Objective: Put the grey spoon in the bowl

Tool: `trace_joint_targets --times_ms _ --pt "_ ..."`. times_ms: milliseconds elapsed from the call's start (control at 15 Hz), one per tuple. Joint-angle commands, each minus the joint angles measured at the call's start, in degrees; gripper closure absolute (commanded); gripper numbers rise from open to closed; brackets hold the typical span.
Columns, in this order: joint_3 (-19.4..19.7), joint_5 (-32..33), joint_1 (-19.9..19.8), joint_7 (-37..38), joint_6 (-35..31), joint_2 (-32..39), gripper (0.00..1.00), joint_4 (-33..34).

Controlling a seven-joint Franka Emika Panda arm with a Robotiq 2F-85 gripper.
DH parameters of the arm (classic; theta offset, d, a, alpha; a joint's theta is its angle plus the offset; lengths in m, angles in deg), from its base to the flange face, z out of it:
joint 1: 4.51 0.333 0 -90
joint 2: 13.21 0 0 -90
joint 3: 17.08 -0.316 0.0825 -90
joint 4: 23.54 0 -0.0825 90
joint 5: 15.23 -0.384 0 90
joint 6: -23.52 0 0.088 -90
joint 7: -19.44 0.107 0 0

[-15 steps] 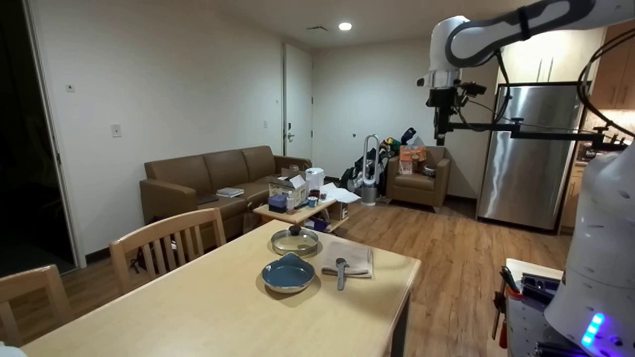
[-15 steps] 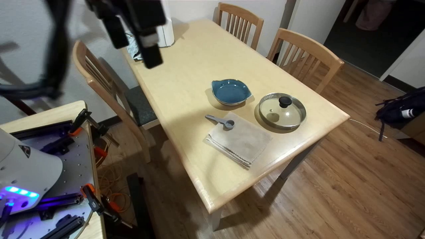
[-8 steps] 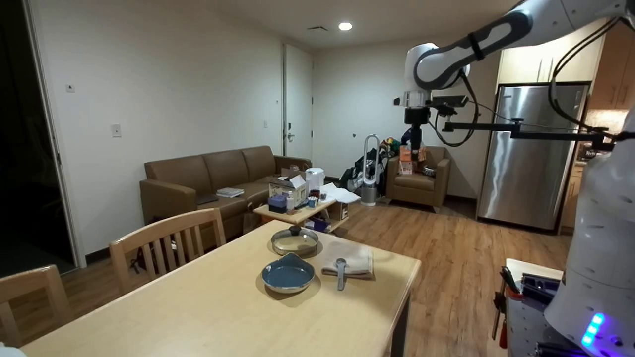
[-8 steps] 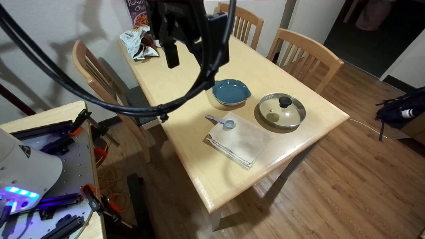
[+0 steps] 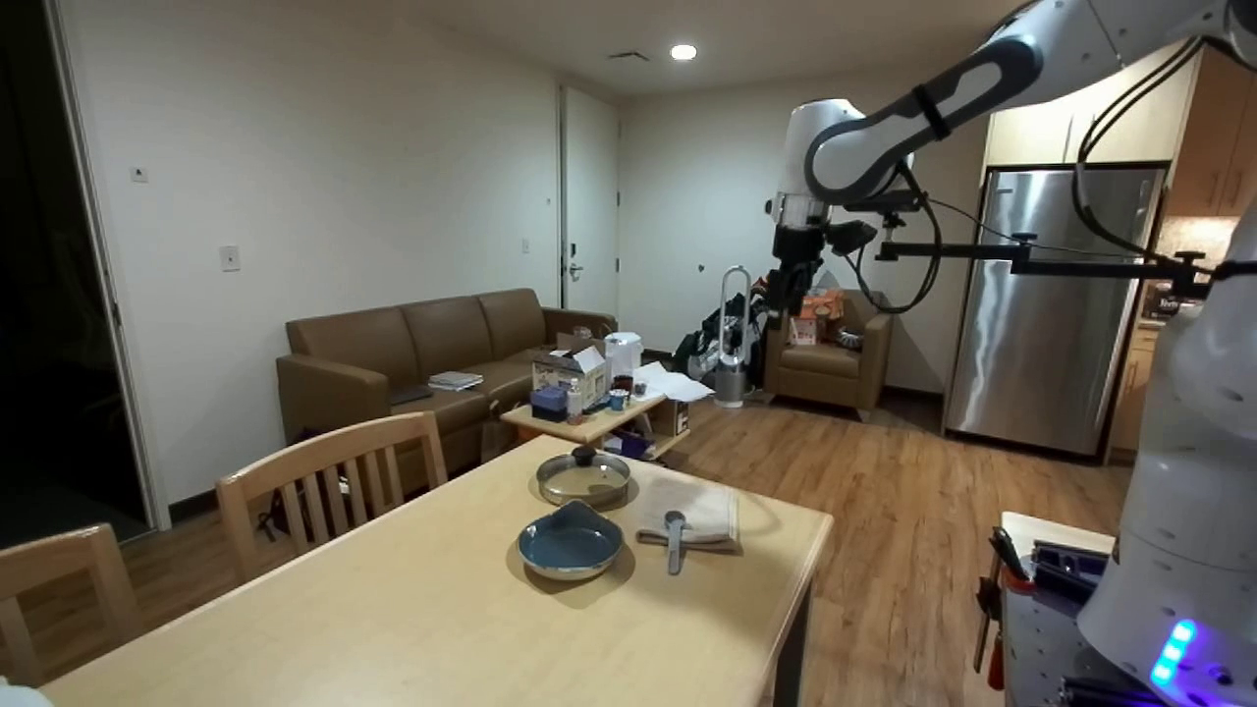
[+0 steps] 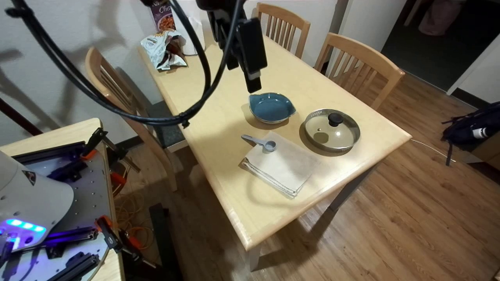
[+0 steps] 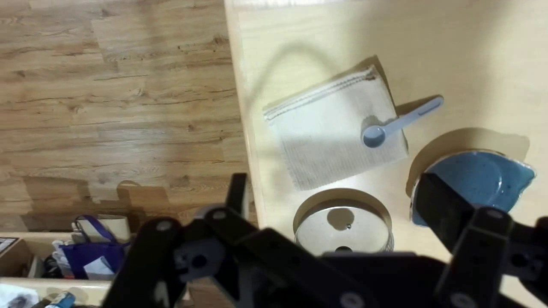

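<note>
Wrist view. Gripper (image 7: 333, 184): jaws spread wide, nothing between them. Spoon (image 7: 402, 121) lies ahead of the fingertips, up the picture and toward the finger at picture right. Long axis slants: scoop on the cloth (image 7: 329, 132), handle running up and right past the cloth's edge over the table (image 7: 428, 47). Line from tip to tip runs roughly across the picture, so nearer along the handle than square to it. Judgement: a pinch across the handle needs a wrist turn, plus a shift forward and a descent. Bowl (image 7: 475, 175) stands near the spoon, apart from it, partly masked by a finger.

In an exterior view, gripper (image 5: 786, 295) hangs well above the table; spoon (image 5: 675, 547) lies lower and to picture left, handle toward the foreground. Jaw gap not readable here. Only one arm (image 5: 1070, 59), so no choice of side. Lid (image 5: 584, 481) sits behind the bowl, not on it.

In an exterior view, gripper (image 6: 243, 73) shows one finger plainly, the other partly behind; spoon (image 6: 254, 140) lies farther down the picture, handle end to the left. Bowl (image 6: 272, 107) is upright, nothing seen inside. Stage, as judged: approach, spoon not yet picked up.
</note>
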Motion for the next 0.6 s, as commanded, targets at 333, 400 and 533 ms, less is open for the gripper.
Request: trace_joint_targets --times_ms 333,400,533 --pt "-6.0 0.4 0.1 12.9 -4.1 7.7 0.0 -0.3" --pt "-5.8 0.4 -0.1 12.9 -4.1 7.7 0.0 -0.1" --pt "-6.8 5.2 -0.1 22.2 -8.5 8.4 0.0 -0.9"
